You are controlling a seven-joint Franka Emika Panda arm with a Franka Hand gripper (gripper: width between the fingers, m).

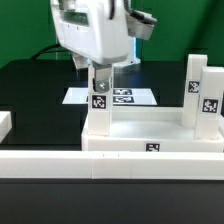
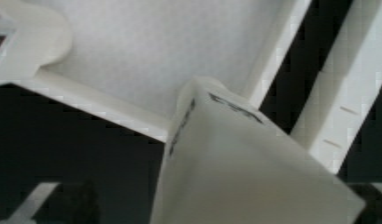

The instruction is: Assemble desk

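The white desk top (image 1: 150,137) lies upside down behind the rail, its rimmed inside showing in the wrist view (image 2: 161,50). Two tagged white legs (image 1: 203,95) stand upright on its corners at the exterior view's right. A third tagged leg (image 1: 99,108) stands upright on the near corner at the exterior view's left. My gripper (image 1: 101,80) hangs straight down over this leg, its fingers closed on the leg's top. In the wrist view the leg (image 2: 241,160) fills the foreground, blurred, and the fingertips themselves show at the bottom corners.
The long low white rail (image 1: 110,166) runs across the front, a narrow gap away from the desk top. The marker board (image 1: 125,97) lies flat behind the desk top. A white block (image 1: 5,125) sits at the exterior view's left edge. The table is black.
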